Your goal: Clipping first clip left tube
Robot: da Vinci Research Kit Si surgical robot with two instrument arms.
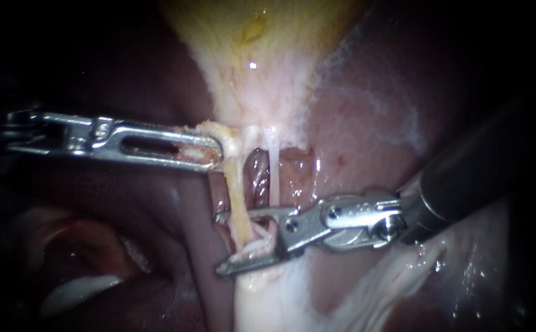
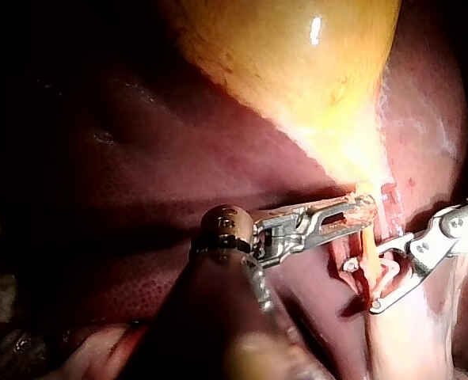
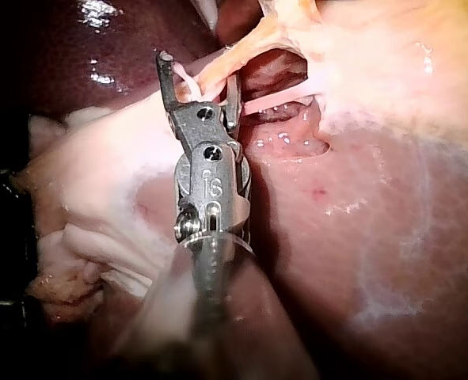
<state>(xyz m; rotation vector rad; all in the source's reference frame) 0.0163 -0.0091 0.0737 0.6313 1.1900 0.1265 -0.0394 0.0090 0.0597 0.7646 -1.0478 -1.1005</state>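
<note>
Nearly there: right instrument [image 1: 221, 243], entering from three o'clock, holds its wide pincer astride the left tube [image 1: 237, 190], seven o'clock of centre; the clip in its jaws is still open. Left instrument [image 1: 215, 150] pinches gallbladder [image 1: 261, 61] neck.

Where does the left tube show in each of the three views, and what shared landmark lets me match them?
Endoscope: centre; the yellowish left tube runs from the gallbladder down between the right instrument's open jaws.
Left wrist: left tube just ahead of the left instrument, whose jaws hold tissue at the gallbladder's neck.
Right wrist: left tube between its own instrument's jaws.
Landmark: the right instrument's open jaws astride the tube.
</note>
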